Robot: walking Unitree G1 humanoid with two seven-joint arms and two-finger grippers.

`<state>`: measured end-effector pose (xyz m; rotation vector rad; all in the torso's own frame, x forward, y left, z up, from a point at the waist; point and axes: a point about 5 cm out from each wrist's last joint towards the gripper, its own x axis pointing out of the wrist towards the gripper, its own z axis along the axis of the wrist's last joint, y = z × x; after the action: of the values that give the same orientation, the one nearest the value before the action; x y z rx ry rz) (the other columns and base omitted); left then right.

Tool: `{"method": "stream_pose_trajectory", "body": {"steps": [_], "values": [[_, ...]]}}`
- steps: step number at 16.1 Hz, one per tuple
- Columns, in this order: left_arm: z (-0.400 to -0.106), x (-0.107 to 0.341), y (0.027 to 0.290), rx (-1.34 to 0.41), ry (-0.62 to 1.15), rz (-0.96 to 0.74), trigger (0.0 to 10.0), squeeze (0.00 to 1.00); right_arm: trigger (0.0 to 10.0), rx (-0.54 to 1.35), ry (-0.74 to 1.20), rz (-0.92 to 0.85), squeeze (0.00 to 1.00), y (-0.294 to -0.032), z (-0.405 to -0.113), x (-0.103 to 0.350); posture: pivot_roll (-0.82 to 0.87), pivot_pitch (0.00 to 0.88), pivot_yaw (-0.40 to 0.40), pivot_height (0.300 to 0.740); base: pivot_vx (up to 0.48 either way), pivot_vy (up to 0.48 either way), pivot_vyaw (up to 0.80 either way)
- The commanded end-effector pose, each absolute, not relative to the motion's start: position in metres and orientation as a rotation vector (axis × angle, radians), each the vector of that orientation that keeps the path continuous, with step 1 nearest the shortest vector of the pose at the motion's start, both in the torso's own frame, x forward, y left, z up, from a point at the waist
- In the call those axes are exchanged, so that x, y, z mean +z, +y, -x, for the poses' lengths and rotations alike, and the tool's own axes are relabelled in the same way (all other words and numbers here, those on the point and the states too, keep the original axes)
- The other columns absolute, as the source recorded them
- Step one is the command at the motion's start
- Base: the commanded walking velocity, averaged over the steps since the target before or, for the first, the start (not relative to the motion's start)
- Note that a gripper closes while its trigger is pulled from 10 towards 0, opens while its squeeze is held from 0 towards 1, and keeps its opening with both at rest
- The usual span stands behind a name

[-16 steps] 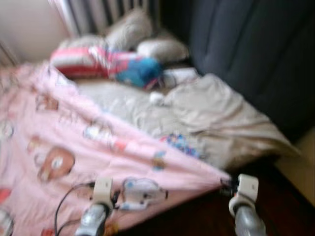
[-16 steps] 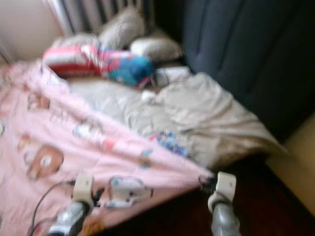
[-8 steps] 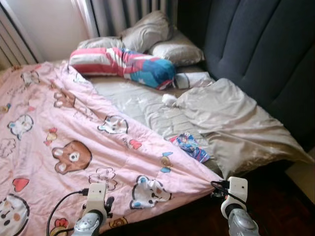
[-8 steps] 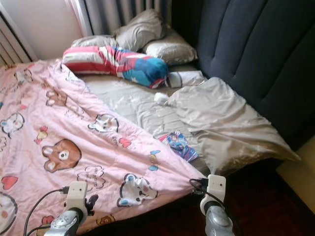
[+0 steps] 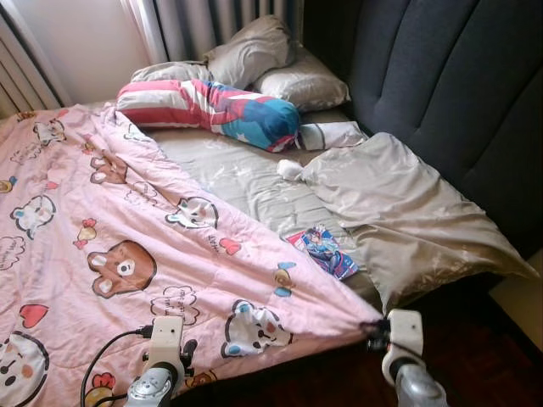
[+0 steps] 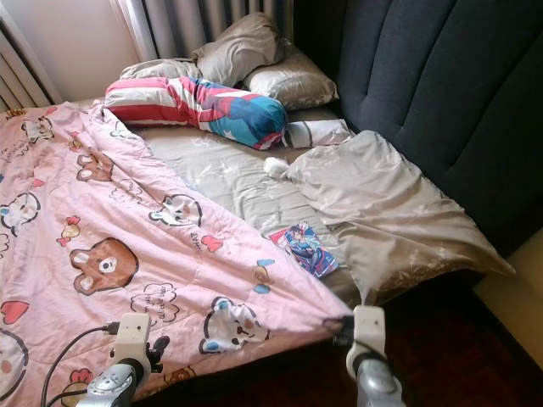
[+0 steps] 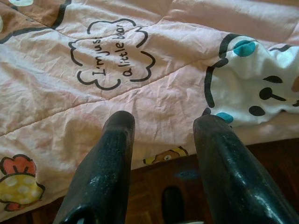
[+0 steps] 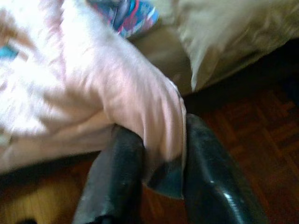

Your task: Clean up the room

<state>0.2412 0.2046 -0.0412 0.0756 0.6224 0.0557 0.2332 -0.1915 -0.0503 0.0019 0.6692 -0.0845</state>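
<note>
At the bed's near side edge, the right gripper is clamped on the soft pink quilt's bunched corner; the left gripper, its 2 fingers apart, hovers above that quilt's wrinkled edge.

You've got soft daylight from the far window side, both eye views sharp, headboard in shade, right wrist view blurred and overexposed on the blanket, floor dim.
</note>
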Motion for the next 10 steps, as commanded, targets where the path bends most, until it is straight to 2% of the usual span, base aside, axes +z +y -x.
{"method": "stream_pose_trajectory", "body": {"steps": [1,5,6,7,10], "values": [[-0.235,-0.046,0.205,0.051,0.654,-0.073,10.0,0.00,10.0,-0.083,0.708,0.015,1.00,-0.192,-0.226,-0.056,0.06,0.089,0.003,0.740,0.000,0.000,0.00],[-0.234,-0.047,0.204,0.045,0.657,-0.075,10.0,0.00,10.0,-0.085,0.716,0.019,1.00,-0.193,-0.223,-0.058,0.06,0.091,0.005,0.740,0.000,0.000,0.00],[-0.234,-0.047,0.204,0.043,0.657,-0.076,10.0,0.00,10.0,-0.076,0.720,0.028,0.06,-0.192,-0.222,-0.058,0.06,0.093,0.005,0.740,0.000,0.000,0.00],[-0.234,-0.047,0.203,0.042,0.657,-0.076,10.0,0.00,10.0,-0.060,0.726,0.040,0.00,-0.191,-0.222,-0.059,0.06,0.092,0.005,0.740,0.000,0.000,0.00],[-0.233,-0.048,0.204,0.045,0.664,-0.079,10.0,0.00,10.0,-0.044,0.761,0.056,0.00,-0.189,-0.213,-0.064,0.06,0.091,0.004,0.740,0.000,0.000,0.00]]}}
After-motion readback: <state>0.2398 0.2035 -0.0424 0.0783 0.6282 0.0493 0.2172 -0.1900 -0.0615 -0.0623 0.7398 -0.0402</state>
